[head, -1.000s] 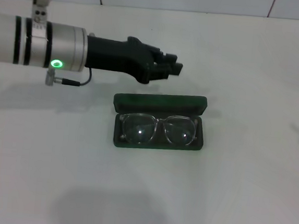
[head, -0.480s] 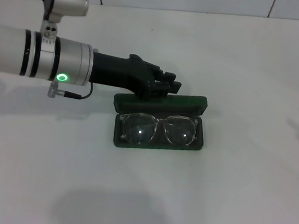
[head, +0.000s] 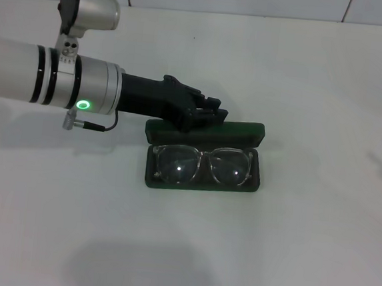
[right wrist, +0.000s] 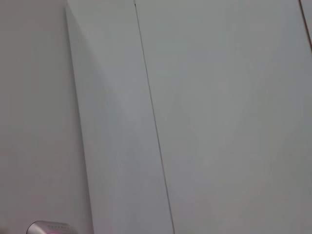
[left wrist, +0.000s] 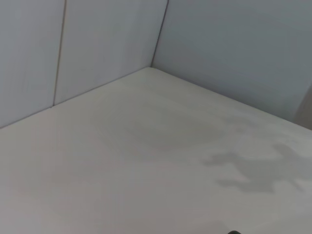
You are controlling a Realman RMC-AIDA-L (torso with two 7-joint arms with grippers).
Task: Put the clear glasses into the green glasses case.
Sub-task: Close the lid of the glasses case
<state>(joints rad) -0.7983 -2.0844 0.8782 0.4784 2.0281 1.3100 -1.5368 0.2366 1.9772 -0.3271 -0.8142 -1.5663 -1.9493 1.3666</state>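
I've got the green glasses case (head: 204, 159) sitting open near the middle of the white desk (head: 302, 246), lid tipped up at the far side, tray toward me. The clear glasses (head: 204, 164) are lying inside the tray, lenses facing up, spanning almost the whole width of the case.

My left gripper (head: 210, 114) reaches in from the left side of the head view, arm nearly level above the desk, a green ring light glowing on the wrist. The black fingertips are right at the lid's far upper edge, just right of its middle. From this angle I can't tell if they're touching the lid or just above it. The jaws are slightly open, with nothing between them that I can see.

The left wrist camera gives me only bare desk, wall panels and a shadow. The right wrist camera shows just pale panels and a sliver of metal at the edge; the right gripper isn't in any view.
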